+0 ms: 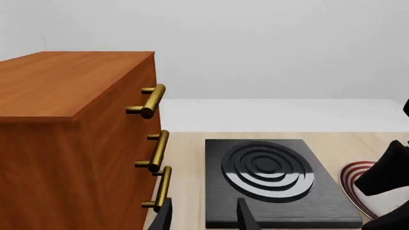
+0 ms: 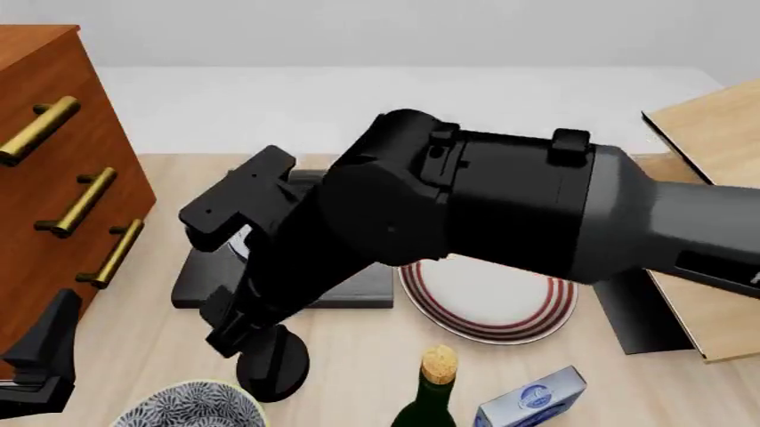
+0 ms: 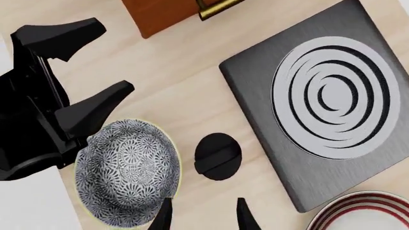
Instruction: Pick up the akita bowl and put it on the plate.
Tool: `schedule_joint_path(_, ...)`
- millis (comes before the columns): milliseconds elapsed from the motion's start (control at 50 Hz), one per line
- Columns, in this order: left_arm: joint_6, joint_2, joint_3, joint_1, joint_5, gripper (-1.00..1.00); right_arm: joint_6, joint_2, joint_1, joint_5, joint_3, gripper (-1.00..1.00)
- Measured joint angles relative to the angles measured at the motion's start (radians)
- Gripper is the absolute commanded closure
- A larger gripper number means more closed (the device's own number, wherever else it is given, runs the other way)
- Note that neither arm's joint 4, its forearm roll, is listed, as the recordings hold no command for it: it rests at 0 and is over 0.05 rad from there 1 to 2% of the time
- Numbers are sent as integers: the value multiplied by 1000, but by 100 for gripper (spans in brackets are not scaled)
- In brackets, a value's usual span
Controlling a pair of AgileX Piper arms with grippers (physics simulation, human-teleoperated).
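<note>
hung short of the akita bowl [image 3: 126,170] with right gripper [image 3: 201,216] open (empty), above the stove; left gripper [image 3: 96,67] open too.

A simulated home kitchen is showing here — a pale wooden counter [image 2: 356,374] is carrying a black stove slab [image 3: 319,103] at center, a wine bottle [image 2: 430,391] at the bottom, and a wooden drawer cabinet [image 2: 48,178] with brass handles at left.
</note>
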Motion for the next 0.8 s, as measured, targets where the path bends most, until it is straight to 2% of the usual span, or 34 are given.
schedule_joint_path(460, 0, 0, 0, 0, 0, -100, 71, 60, 99, -78, 89, -100)
schedule_joint_path(800, 0, 0, 0, 0, 0, -100, 81, 111, 109, -129, 122, -100)
